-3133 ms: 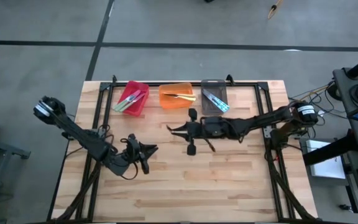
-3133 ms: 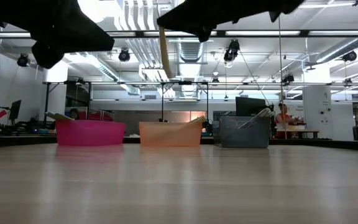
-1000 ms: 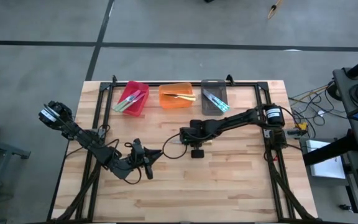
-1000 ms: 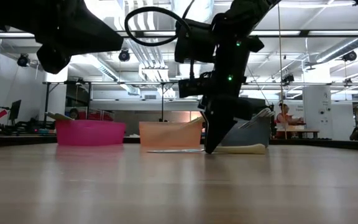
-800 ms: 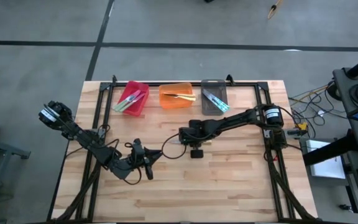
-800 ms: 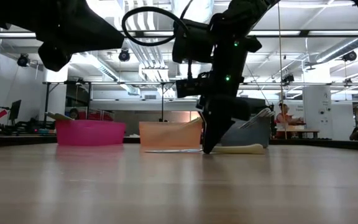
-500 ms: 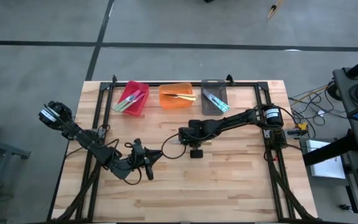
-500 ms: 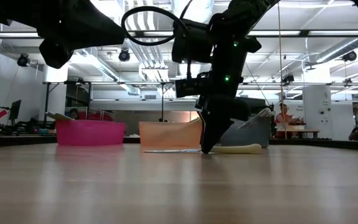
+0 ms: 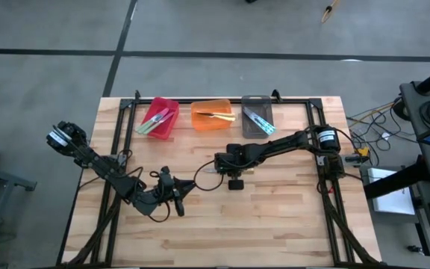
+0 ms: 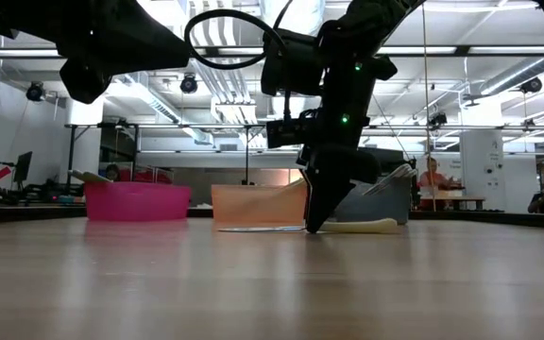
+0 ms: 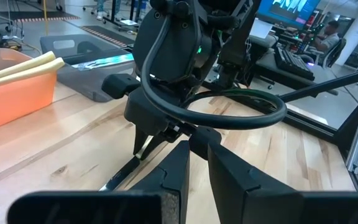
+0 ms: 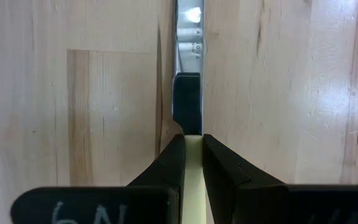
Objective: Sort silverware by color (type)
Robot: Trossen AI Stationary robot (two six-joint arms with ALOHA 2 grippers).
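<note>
A utensil with a pale yellow handle [image 10: 362, 226] and a silver blade [image 12: 191, 37] lies flat on the table's middle. My right gripper [image 9: 216, 166] stands over it, shut on the handle. My left gripper [image 9: 189, 184] hovers a little to the near left of it, shut on nothing, pointing at the right gripper [image 11: 148, 134]. At the far edge stand a red bin [image 9: 159, 117] with green-handled silverware, an orange bin [image 9: 213, 114] with yellow-handled pieces and a grey bin [image 9: 257, 116] with blue-handled ones. My right gripper pinches the pale yellow handle [image 12: 193, 148] between its two fingers, at the end where the handle meets the blade. The fingers come steeply from above, slanting from the table's right, one on each long side. The utensil lies flat on the table.
A black frame [image 9: 122, 127] runs along the table's left, far and right edges. Bare wood [image 9: 260, 224] takes up the near half of the table. Beyond the far edge the low view shows a room with desks and seated people [image 10: 433, 179].
Within the last second nothing has visibly moved. About three seconds back my right gripper held the yellow-handled utensil upright in the air; it has since come down, and the utensil now lies flat on the wood.
</note>
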